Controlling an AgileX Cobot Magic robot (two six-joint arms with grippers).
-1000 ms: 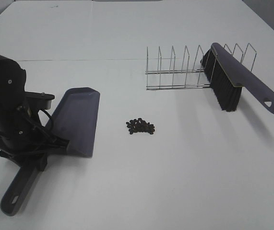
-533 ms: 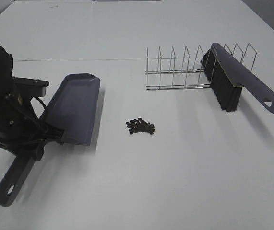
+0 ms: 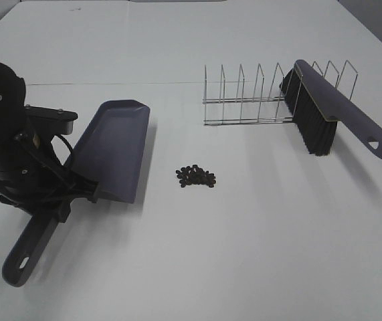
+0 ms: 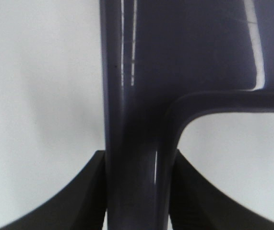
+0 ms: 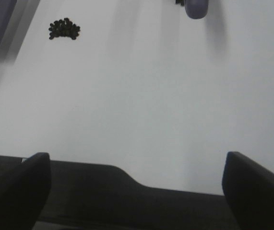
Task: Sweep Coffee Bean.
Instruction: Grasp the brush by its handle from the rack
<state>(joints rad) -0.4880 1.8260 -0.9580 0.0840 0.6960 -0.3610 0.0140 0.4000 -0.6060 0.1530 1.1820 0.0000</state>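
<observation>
Firmly in left hand (image 4: 139, 194): dustpan handle (image 3: 29, 245).

Colour check

dustpan (image 3: 114, 150): plain grey-purple. coffee bean (image 3: 196, 176) cluster: dark brown-black. brush (image 3: 334, 110): grey-purple back, black bristles (image 3: 311, 130). rack (image 3: 244, 122): bare silver wire. table (image 3: 244, 254): plain white. left arm (image 3: 7, 147): black.

Glossy grey-purple plastic dustpan (image 3: 114, 148), shiny metal wire rack (image 3: 247, 101), smooth plastic brush (image 3: 341, 110) with black bristles (image 3: 314, 132), matt white table (image 3: 257, 254)
</observation>
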